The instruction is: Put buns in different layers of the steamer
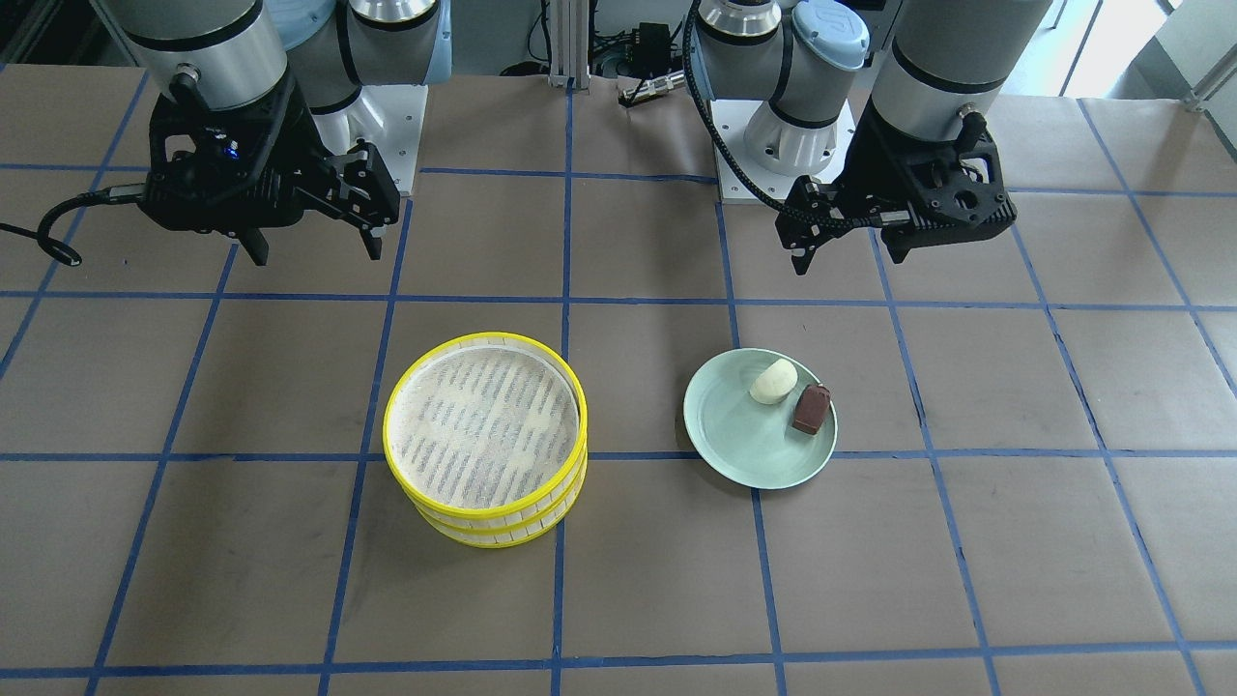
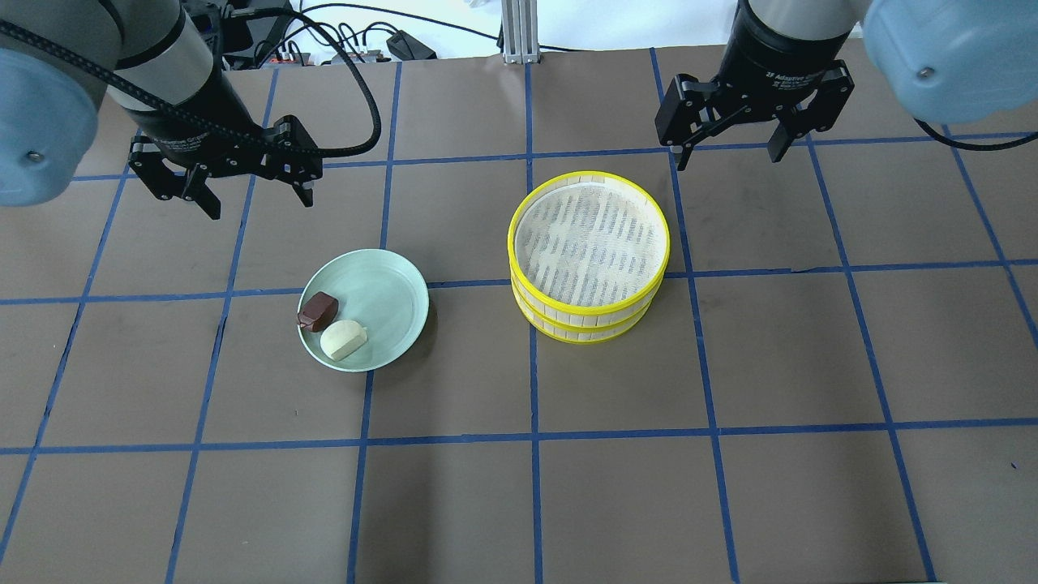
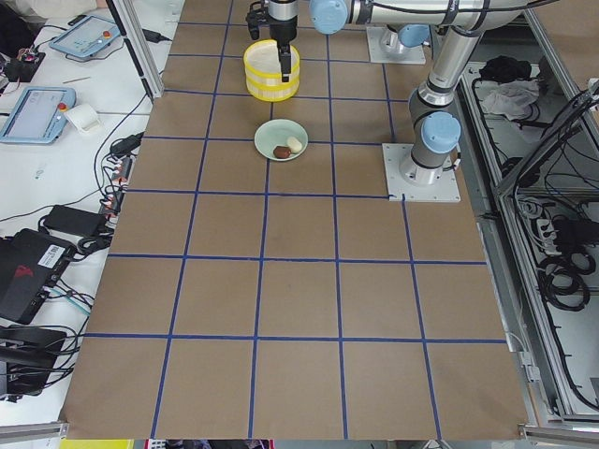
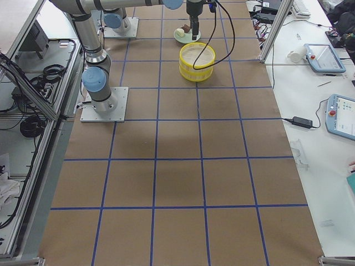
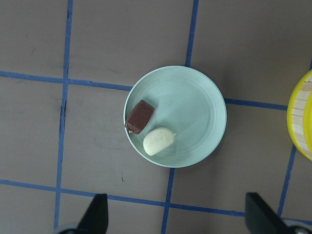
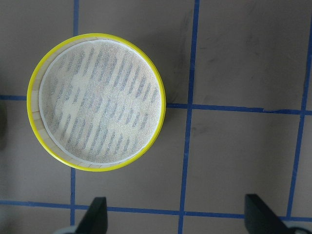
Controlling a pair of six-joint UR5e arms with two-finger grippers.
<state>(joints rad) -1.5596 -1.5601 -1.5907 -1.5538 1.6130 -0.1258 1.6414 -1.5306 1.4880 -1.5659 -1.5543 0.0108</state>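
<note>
My left gripper (image 2: 259,203) gapes, white bun (image 2: 343,339) and brown bun (image 2: 318,311) on the plate (image 2: 393,284) beneath its fingers — my right gripper (image 2: 730,158) gapes too, steamer (image 2: 585,323) beneath

Bright, even, sharp (soft shadows).

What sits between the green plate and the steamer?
Nothing: in the overhead view only bare brown table with blue tape lines separates the plate from the steamer.

In the overhead view, the plate (image 2: 385,280) lies left of the steamer (image 2: 589,243); upper bun (image 2: 318,310) and lower bun (image 2: 343,339) sit at its lower-left rim.
</note>
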